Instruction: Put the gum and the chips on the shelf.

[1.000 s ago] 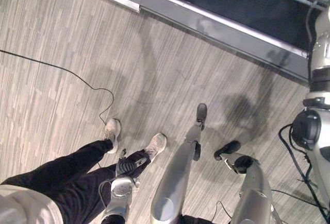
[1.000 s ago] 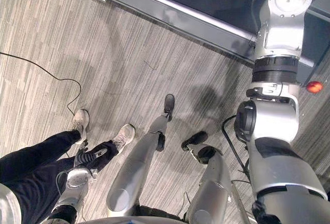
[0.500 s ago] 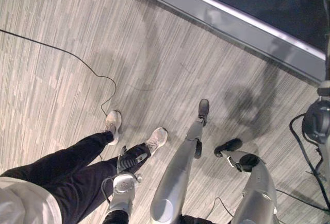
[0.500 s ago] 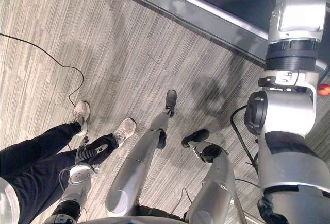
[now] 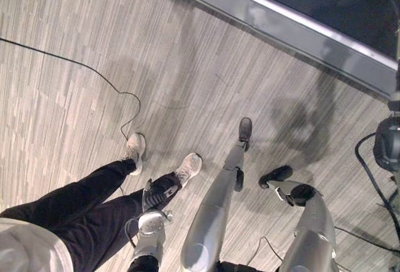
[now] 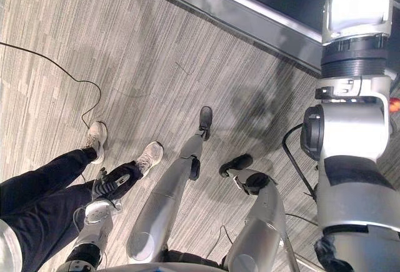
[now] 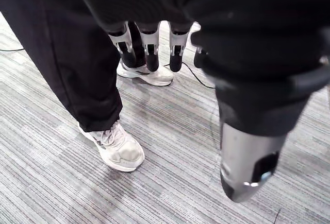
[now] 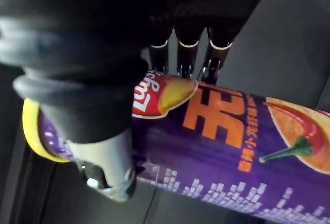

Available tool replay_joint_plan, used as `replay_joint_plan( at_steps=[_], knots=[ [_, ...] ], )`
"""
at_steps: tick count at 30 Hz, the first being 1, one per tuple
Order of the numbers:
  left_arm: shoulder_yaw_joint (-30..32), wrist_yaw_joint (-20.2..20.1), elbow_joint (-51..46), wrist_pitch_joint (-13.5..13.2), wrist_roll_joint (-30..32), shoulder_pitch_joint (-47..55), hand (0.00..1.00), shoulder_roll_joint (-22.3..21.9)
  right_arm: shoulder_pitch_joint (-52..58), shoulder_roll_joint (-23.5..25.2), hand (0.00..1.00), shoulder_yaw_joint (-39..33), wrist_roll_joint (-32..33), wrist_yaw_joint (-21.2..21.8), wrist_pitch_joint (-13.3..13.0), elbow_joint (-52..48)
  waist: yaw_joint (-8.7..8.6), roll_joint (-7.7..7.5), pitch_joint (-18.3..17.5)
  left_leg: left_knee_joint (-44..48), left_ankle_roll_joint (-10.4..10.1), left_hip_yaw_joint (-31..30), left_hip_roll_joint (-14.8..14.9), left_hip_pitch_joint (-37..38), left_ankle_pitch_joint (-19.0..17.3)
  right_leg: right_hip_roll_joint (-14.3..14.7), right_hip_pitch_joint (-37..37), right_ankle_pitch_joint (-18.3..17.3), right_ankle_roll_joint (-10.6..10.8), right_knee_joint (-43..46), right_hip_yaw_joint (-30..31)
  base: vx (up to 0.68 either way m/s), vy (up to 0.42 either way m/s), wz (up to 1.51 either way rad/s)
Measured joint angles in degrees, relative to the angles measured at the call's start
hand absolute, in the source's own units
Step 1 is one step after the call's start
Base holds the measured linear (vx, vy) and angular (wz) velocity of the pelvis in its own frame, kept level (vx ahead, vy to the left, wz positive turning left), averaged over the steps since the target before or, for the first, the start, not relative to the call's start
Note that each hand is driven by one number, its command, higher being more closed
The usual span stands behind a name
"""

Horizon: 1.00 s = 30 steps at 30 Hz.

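Down at the lower left of the left eye view, the left hand (image 5: 159, 192) is hanging low over the grey striped floor (image 5: 75, 97). It is just beside a person (image 5: 75, 216) in black trousers, whose upper part is being cut off by the corner. One white shoe (image 5: 189, 167) is sitting near the hand, and the other is a little farther off. Along the top, the shelf (image 5: 294, 27) is showing a pale metal edge and a dark face, running off at the right. A broad stretch of floor is lying between that edge and the shoes.

Over in the right eye view, the right arm (image 6: 350, 134) is rising along the right side and being cut off by the top edge. A small red thing (image 6: 394, 104) is peeking past the arm at the right edge, with too little showing to name it.

Through the left wrist view, the fingers (image 7: 150, 46) are hanging straight and relaxed, holding nothing, above the person's shoes and trouser leg.

Through the right wrist view, the right hand (image 8: 186, 54) is gripping the purple chips can (image 8: 232, 152). Its fingers are curling over the far side and its thumb (image 8: 105, 167) is pressing the near side. The can's yellow lid (image 8: 31, 131) is half hidden behind the thumb, and its other end is running out of view. Dark shelf surfaces are lying close behind; whether the can is touching them I cannot tell.
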Motion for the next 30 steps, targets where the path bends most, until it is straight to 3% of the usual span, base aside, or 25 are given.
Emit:
replay_joint_plan(
  at_steps=[5, 11, 23, 30],
  knots=[
    [0.0, 0.0, 0.1, 0.0, -0.5, 0.0, 0.0, 0.0, -0.2, -0.9, 0.0, 0.0, 0.0, -0.1, 0.0, 0.1, -0.16, -0.37, -0.1, 0.0, 0.1, 0.0, 0.0, -0.1, 0.1, -0.1, -0.1, 0.0, 0.0, 0.0, 0.0, -0.08, -0.055, 0.0],
    [-0.1, -0.4, 0.1, 0.0, -0.6, 0.0, 0.0, 0.0, -0.3, -0.9, 0.0, 0.0, 0.2, 0.1, -0.1, 2.6, -1.4, -2.49, -0.3, 0.0, -0.1, 0.7, 0.0, -0.3, 0.0, -0.2, -0.3, 0.0, 0.0, -0.1, 0.0, -0.08, -0.047, -0.01],
    [-0.2, -0.8, 0.7, 0.0, -2.6, 0.0, 0.0, 0.0, 1.3, -0.4, 0.0, 0.0, 2.7, 0.9, -0.8, 2.9, -1.46, -2.59, -0.3, 0.1, 0.1, 4.5, 0.8, 0.0, -0.1, -0.1, -0.2, 0.0, 0.0, -1.8, 0.8, -0.1, -0.03, -0.05],
    [-0.6, -0.8, 2.3, 0.1, -2.6, 0.0, 0.0, 0.0, 6.3, 5.1, 0.0, -3.7, 5.2, 0.6, -1.5, 2.6, -2.63, -3.62, -1.0, -1.2, 0.0, 5.9, 1.0, 3.5, 0.0, 0.6, 2.9, -0.3, 0.3, -4.1, 1.2, -0.11, -0.029, -0.09]
  ],
)
